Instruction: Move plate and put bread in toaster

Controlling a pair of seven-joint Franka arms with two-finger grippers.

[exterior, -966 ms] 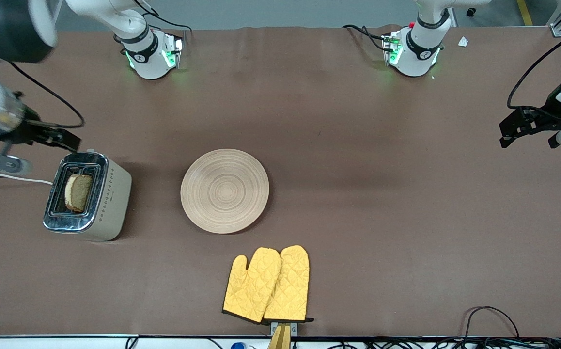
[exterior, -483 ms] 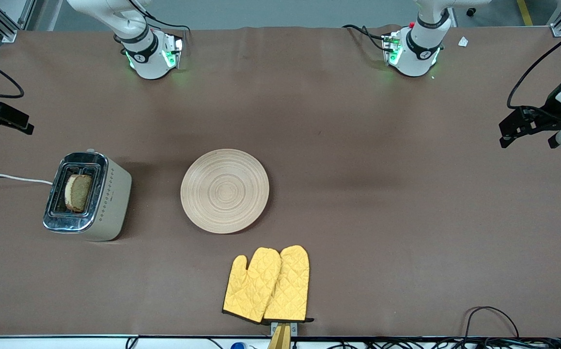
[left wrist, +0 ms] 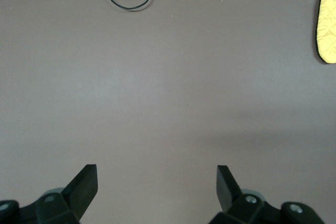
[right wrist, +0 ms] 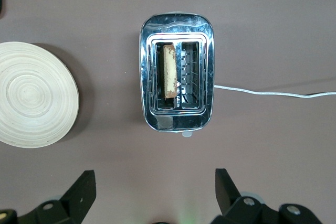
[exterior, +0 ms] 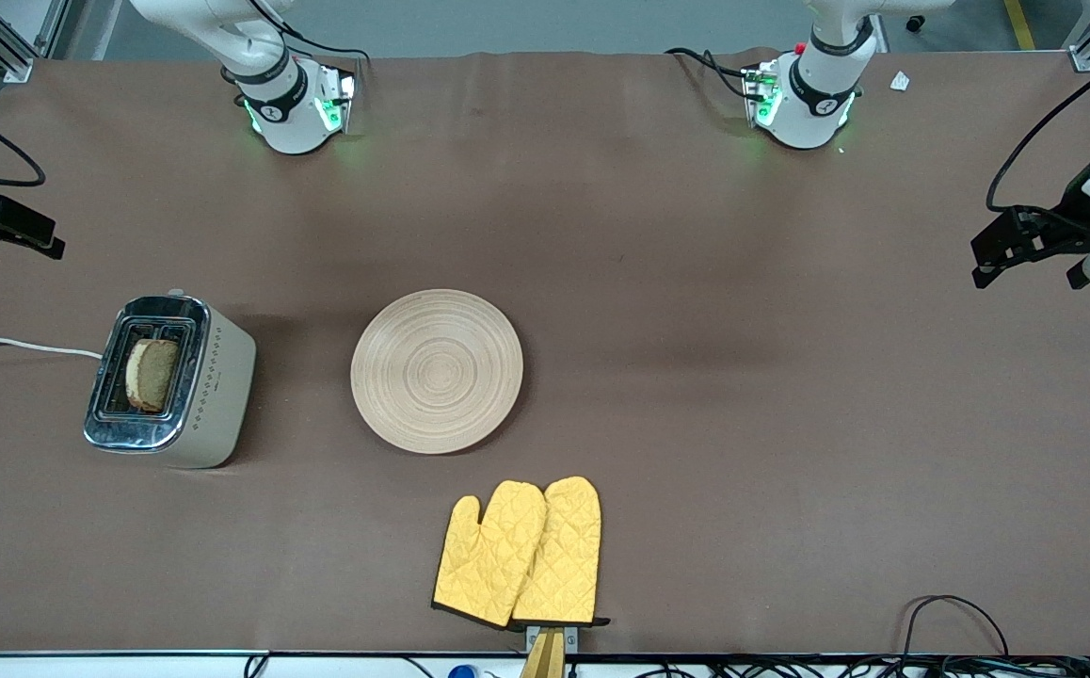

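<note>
- Right gripper (exterior: 4, 231) pulled up and away from toaster (exterior: 168, 381) vs a sec ago; now parked over table edge at right arm's end, barely shifted in last half sec. Jaws spread wide, nothing held (wrist view: fingers (right wrist: 81, 192) apart, bare table between).
- Bread (exterior: 152, 374) standing upright in one toaster slot, top edge poking out; other slot empty.
- Plate (exterior: 437, 370) flat on table mid-way, beside toaster toward left arm's end, well apart from it; same spot as before.
- Left gripper (exterior: 1025, 247) waiting over table edge at left arm's end, unmoved; jaws wide, empty.
- Judgement: both steps look done, arms retreating to rest; prob. end of task.
- Yellow oven mitts (exterior: 519, 554) nearer front cam than plate, untouched.
- Hard to tell: right gripper cut off by frame edge in front view, only dark tip showing. How deep bread sits in slot – can't tell. Toaster lever not made out. White cord (exterior: 23, 346) runs off frame; plug unseen.
</note>
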